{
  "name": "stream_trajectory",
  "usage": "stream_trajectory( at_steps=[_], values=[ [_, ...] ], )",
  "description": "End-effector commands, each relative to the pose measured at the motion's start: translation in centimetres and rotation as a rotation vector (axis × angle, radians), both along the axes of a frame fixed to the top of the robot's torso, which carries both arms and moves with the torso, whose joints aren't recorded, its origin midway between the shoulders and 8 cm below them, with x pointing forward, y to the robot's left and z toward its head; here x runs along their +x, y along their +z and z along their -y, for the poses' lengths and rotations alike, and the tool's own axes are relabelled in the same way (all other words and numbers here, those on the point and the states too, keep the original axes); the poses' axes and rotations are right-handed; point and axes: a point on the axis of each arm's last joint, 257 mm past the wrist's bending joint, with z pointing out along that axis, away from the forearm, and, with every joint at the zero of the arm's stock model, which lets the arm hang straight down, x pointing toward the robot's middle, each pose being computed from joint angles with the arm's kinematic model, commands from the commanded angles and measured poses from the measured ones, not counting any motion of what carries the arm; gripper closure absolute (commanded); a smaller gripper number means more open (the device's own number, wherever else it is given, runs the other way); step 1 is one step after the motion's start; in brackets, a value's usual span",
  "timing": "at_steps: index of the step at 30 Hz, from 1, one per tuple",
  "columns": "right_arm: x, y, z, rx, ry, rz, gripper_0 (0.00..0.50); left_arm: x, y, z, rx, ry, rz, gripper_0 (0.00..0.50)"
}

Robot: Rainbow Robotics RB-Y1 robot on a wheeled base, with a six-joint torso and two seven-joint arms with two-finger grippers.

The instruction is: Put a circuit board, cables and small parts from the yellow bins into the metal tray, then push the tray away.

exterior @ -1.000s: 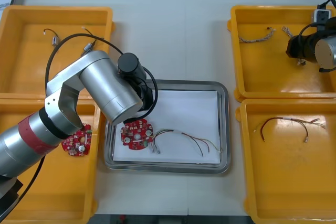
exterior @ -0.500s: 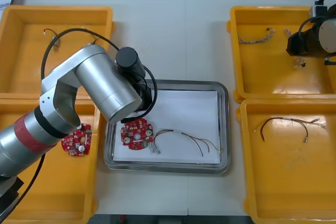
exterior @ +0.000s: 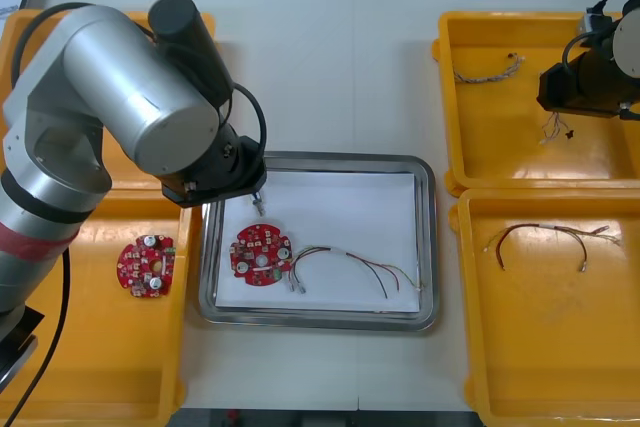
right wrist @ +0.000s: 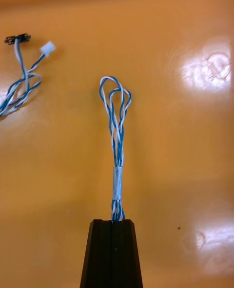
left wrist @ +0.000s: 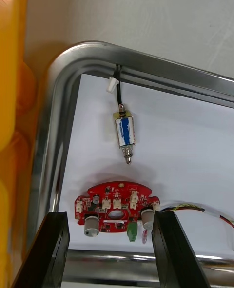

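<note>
A round red circuit board (exterior: 262,252) and a red and yellow cable (exterior: 352,265) lie in the metal tray (exterior: 428,247). A black cable with a small metal part (left wrist: 124,132) lies near the tray's far left corner, its end against the rim. My left gripper (left wrist: 109,217) hangs open above the far left part of the tray, holding nothing. My right gripper (right wrist: 112,222) is shut on a twisted blue and white cable (right wrist: 116,137), which dangles (exterior: 553,127) over the far right yellow bin (exterior: 500,162).
A second twisted cable (exterior: 488,69) lies in the far right bin. The near right bin (exterior: 470,327) holds a red and yellow cable (exterior: 550,237). The near left bin (exterior: 100,367) holds another circuit board (exterior: 146,267). My left arm (exterior: 130,97) covers the far left bin.
My left arm has risen and swung back toward the far left, uncovering the black cable's small metal part in the tray. My right gripper has shifted slightly with the twisted cable hanging from it.
</note>
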Motion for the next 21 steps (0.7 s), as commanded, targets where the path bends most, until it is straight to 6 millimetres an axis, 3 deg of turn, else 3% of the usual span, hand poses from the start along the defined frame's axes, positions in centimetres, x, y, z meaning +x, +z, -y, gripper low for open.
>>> stream_trajectory(
  at_steps=[1,5,12,14,15,16,17,21],
  values=[
    [0.2,2.9,-2.5,0.060,0.058,0.020,0.500,1.4,5.8,1.1,-0.031,-0.146,0.098,0.000],
    [-0.5,2.7,-3.0,0.065,0.066,-0.009,0.500,2.3,7.8,-0.2,-0.043,-0.153,0.130,0.000],
    [-1.3,2.2,-3.2,0.069,0.071,-0.037,0.500,4.4,8.9,-2.7,-0.013,-0.148,0.130,0.000],
    [-1.3,2.1,-3.3,0.072,0.069,-0.037,0.364,5.3,9.3,-3.6,-0.006,-0.146,0.124,0.000],
    [-1.3,2.1,-3.0,0.064,0.069,-0.037,0.192,5.8,9.5,-4.0,-0.006,-0.146,0.119,0.000],
    [-1.4,2.0,-3.0,0.065,0.067,-0.039,0.062,6.3,9.8,-4.7,-0.001,-0.142,0.117,0.000],
    [-1.4,2.0,-3.0,0.063,0.069,-0.040,0.004,6.8,10.0,-5.1,0.008,-0.147,0.114,0.000],
    [-1.6,1.9,-2.5,0.043,0.063,-0.050,0.000,8.1,10.1,-6.9,0.051,-0.156,0.104,0.000]
  ],
)
